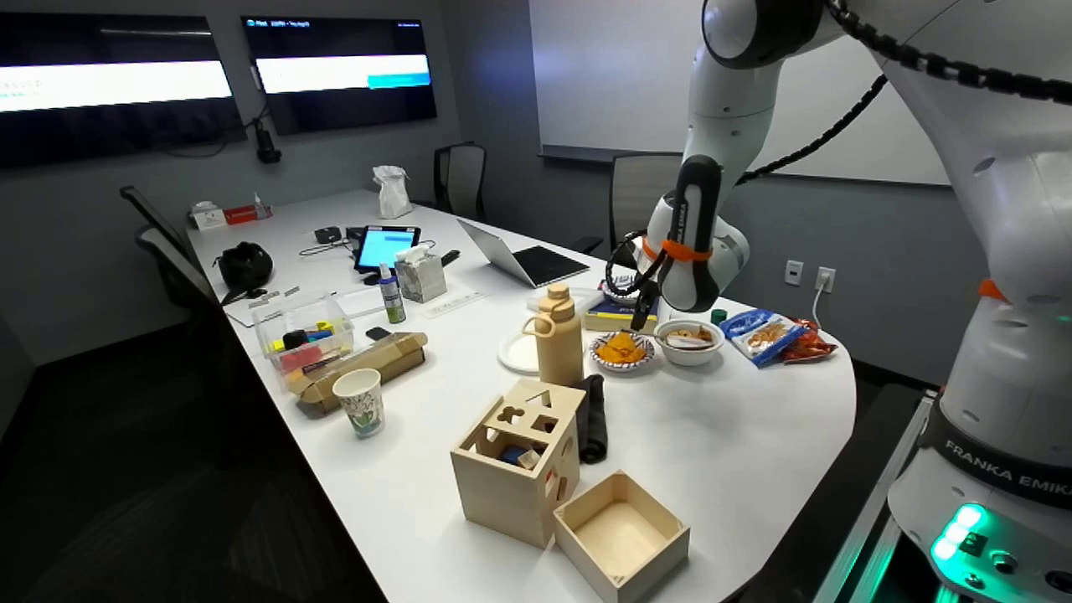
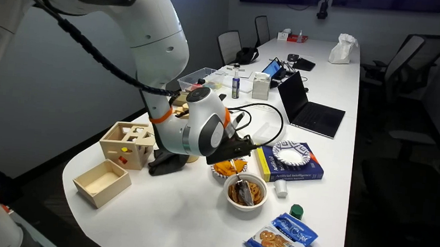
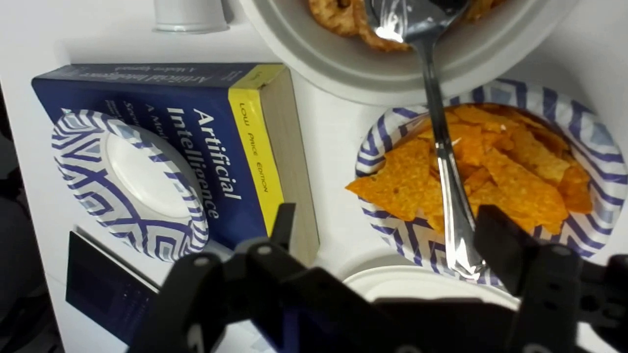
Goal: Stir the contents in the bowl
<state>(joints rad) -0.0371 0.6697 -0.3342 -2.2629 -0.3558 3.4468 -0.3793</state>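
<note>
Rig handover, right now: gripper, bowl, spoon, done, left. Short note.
Gripper: open, fingers wide apart; spoon not gripped.
Patterned bowl: on the table, holding orange chips.
Spoon: head in the white bowl of crackers, handle crossing over the chips; its end shows near one of the fingers, contact unclear.
Done: can't confirm any stirring.
Left: probably grip the spoon, then stir; check first which bowl is meant.

Bare table [image 1: 712,435] leaves passage between the wooden tray [image 1: 624,532] and white bowl [image 1: 688,358], but the spoon [image 3: 448,176] crosses the patterned chip bowl [image 3: 607,157].
</note>
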